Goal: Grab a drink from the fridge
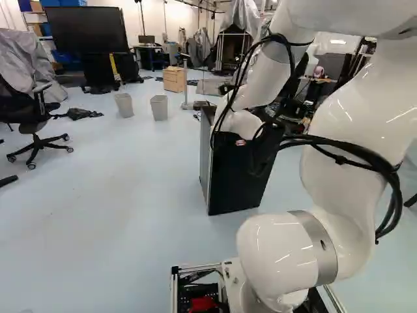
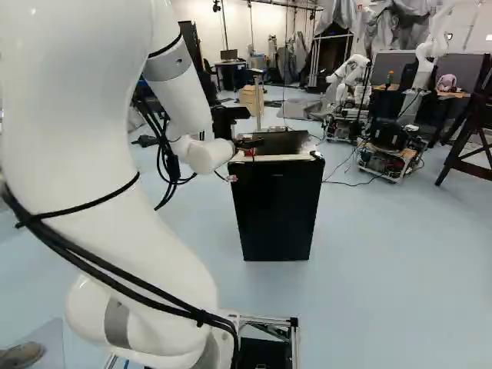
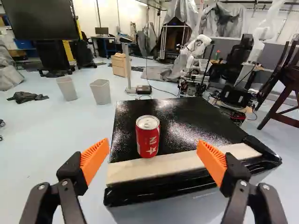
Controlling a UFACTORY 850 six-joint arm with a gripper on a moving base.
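Observation:
In the right base view, my gripper (image 2: 247, 144) is at the near top edge of a small black fridge (image 2: 277, 207), whose front looks closed. The wrist view shows the gripper (image 3: 153, 158) open, its orange pads wide apart and nothing held. Ahead of it, within the span of the fingers, a red can (image 3: 148, 136) stands upright on the glossy black fridge top (image 3: 187, 123), just behind a pale strip (image 3: 180, 164) along the near edge. Neither finger touches the can. The inside of the fridge is hidden.
Beyond the fridge, two grey bins (image 1: 124, 104) and a wooden drawer unit (image 1: 174, 79) stand on the floor. Another robot (image 2: 352, 73) is behind it to the right, near a wheeled base (image 2: 392, 150) and a dark wooden frame (image 2: 473, 131). An office chair (image 1: 36, 127) stands far left.

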